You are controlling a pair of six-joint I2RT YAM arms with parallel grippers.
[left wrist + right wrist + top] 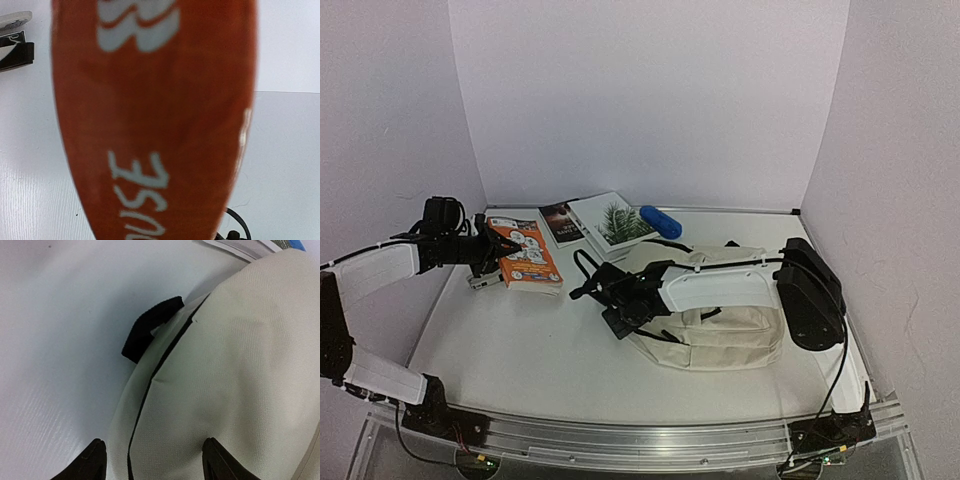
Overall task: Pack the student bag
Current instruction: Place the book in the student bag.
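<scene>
Left gripper [498, 256] pinches the orange book [532, 258] left of the student bag [740, 332]; right gripper [157, 465], jaws spread, should next grasp its opening.

Bare desk [520, 345] lies open near and left of centre. The bag [730, 335] fills the right, the right arm [720, 283] stretched over it. An orange book [528, 255], two books [600, 222] and a blue object [661, 221] crowd the far side.

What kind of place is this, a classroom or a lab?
Probably a lab's robot test cell: plain white walls box in the table, two robot arms are bolted to a metal rail, and the student bag and orange book look like props.
</scene>
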